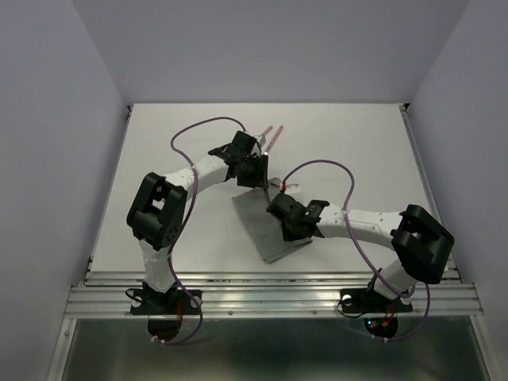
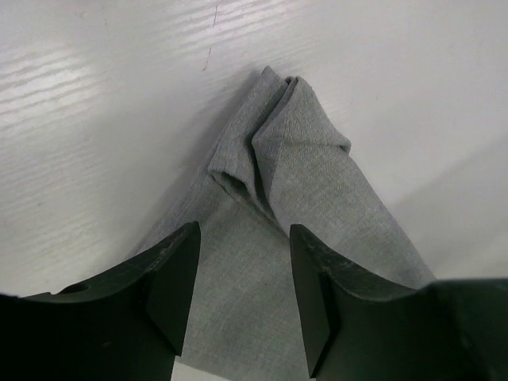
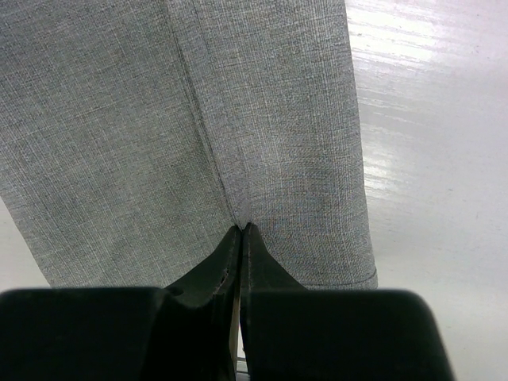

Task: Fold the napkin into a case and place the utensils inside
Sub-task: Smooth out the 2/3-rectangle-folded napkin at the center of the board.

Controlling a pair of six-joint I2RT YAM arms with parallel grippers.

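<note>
Left gripper [image 2: 243,238] was released, jaws apart over the folded grey napkin [image 2: 309,175]. Right gripper [image 3: 240,230] was clenched, tips meeting at the napkin's centre crease.

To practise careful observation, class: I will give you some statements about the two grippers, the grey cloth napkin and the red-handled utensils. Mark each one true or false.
1. The left gripper has its fingers apart over the thin grey cloth napkin. True.
2. The right gripper is wide open. False: its fingers are shut together, with the tips at a fold line of the napkin.
3. The slim utensils with pinkish-red handles lie inside the napkin. False: they lie on the white table, outside the napkin.
4. The napkin's end under the left gripper is bunched to a narrow point. True.
</note>
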